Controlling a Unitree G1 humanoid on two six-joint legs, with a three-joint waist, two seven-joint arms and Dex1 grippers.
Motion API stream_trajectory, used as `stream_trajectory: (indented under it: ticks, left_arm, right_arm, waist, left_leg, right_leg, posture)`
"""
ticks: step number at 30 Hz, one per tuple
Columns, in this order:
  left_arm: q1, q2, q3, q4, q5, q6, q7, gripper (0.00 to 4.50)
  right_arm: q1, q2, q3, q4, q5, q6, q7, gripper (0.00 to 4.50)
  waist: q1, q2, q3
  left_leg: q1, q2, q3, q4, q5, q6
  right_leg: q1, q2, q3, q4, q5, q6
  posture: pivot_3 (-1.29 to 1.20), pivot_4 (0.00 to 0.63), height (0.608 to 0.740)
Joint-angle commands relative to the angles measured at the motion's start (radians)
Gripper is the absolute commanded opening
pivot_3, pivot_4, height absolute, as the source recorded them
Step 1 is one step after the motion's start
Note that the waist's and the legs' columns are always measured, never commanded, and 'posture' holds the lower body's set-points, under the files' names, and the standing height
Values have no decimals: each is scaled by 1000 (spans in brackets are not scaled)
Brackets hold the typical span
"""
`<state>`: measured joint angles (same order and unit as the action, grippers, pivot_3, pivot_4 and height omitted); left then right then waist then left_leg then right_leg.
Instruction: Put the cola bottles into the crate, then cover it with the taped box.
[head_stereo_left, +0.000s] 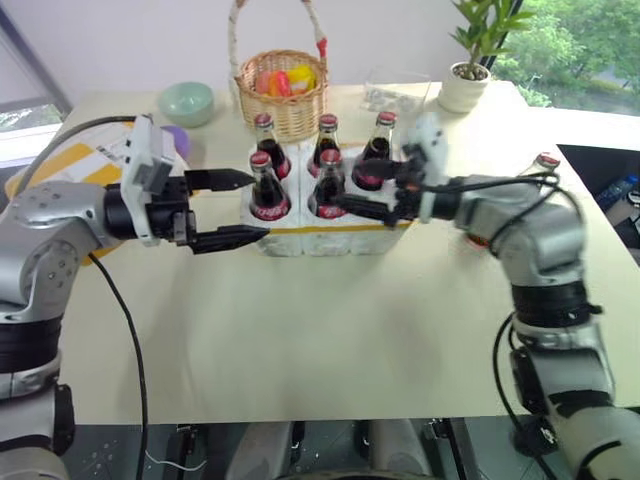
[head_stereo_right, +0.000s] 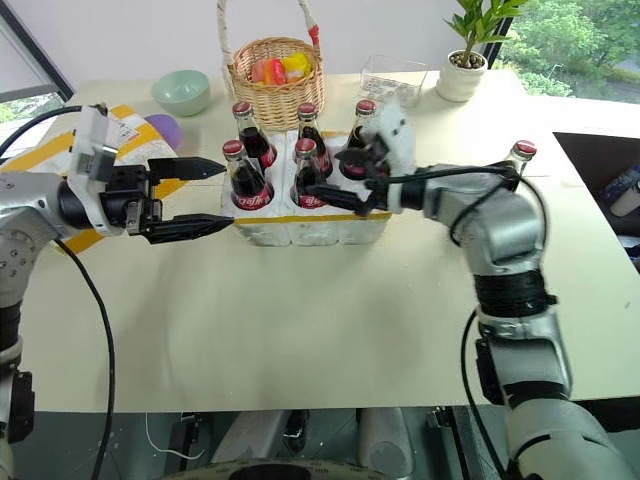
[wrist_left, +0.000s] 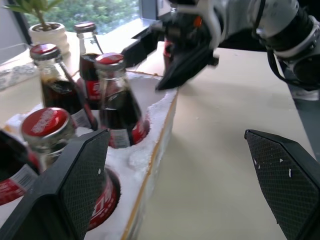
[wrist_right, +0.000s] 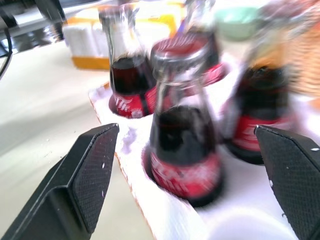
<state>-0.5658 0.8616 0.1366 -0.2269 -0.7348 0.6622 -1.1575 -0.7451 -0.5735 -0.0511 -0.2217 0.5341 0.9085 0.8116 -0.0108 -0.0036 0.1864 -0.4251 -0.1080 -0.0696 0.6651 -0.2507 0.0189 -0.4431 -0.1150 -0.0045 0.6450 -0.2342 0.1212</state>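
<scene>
- The left gripper (head_stereo_left: 232, 209) is held level, pointing toward three o'clock, with its two black fingers spread wide apart, one above the other and nothing between them.
- The left arm comes up from seven o'clock and bends toward three o'clock.
- The right gripper (head_stereo_left: 366, 189) points toward nine o'clock, fingers parted and empty.
- The right arm comes up from five o'clock and bends at the elbow.

bare table (head_stereo_left: 330, 320) in front, crate (head_stereo_left: 320, 238) flanked by hands
</scene>
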Motion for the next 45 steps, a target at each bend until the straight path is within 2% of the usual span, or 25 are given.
stream_trajectory:
  ticks: [1,3,6,8,12,16,18,21,26,45]
  left_arm:
    - [-35,-5,-8,13,9,-24,-18,4500]
    - [-50,-15,-30,25,20,-33,-36,4500]
    - [-123,-68,-126,87,73,-77,-85,4500]
    - [-151,-88,-155,112,98,-99,-105,4500]
    - [-172,-100,-152,122,85,-81,-130,4500]
    - [-161,-96,-159,110,90,-85,-155,4500]
    - [-159,-94,-158,103,90,-83,-160,4500]
    - [-165,-94,-152,91,82,-74,-159,4500]
    - [-169,-92,-144,78,78,-66,-152,4500]
    - [-131,-71,-102,24,61,-39,-110,4500]
  right_arm:
    - [33,-49,-98,-146,100,96,-28,4444]
    - [77,-102,-140,-205,137,129,-22,4444]
    - [217,-228,-307,-333,272,239,21,4444]
    - [283,-257,-387,-376,344,277,3,4444]
    - [443,-283,-528,-411,340,294,-73,4444]
    - [580,-241,-683,-372,318,312,-188,4444]
    - [633,-224,-714,-366,292,283,-225,4444]
    - [644,-179,-711,-301,225,233,-321,4444]
    - [626,-172,-671,-227,162,155,-377,4444]
    - [466,-116,-481,14,62,-18,-452,4444]
  waist:
    - [-1,0,0]
    - [-3,0,0]
    - [22,0,0]
    - [25,0,0]
    - [21,-1,0]
    - [24,-1,0]
    - [24,-1,0]
    - [23,-1,0]
    - [22,-1,0]
    - [21,-1,0]
  left_leg:
    - [0,0,0,0,0,0]
    - [0,0,0,0,-1,2]
    - [0,0,0,0,-1,3]
    - [0,0,0,1,-2,4]
    - [1,1,0,1,-2,5]
    - [1,1,0,0,-2,4]
    - [1,1,0,1,-2,4]
    - [2,1,0,1,-2,5]
    - [5,1,1,1,-2,5]
    - [6,1,1,1,-2,4]
  right_leg:
    - [0,0,0,0,0,0]
    - [0,-1,0,0,0,0]
    - [1,-2,0,-1,0,0]
    - [3,-2,0,-3,0,0]
    - [4,-2,0,-4,0,0]
    - [4,-2,0,-4,0,0]
    - [4,-2,0,-4,0,0]
    - [6,-2,0,-4,0,0]
    - [8,-2,0,-4,0,0]
    - [9,-1,0,-5,0,0]
  posture:
    - [0,150,739]
    - [0,150,739]
    - [0,150,739]
    - [0,150,739]
    - [0,150,739]
    - [0,150,739]
    - [0,150,739]
    - [0,150,739]
    - [0,150,739]
    - [0,150,739]
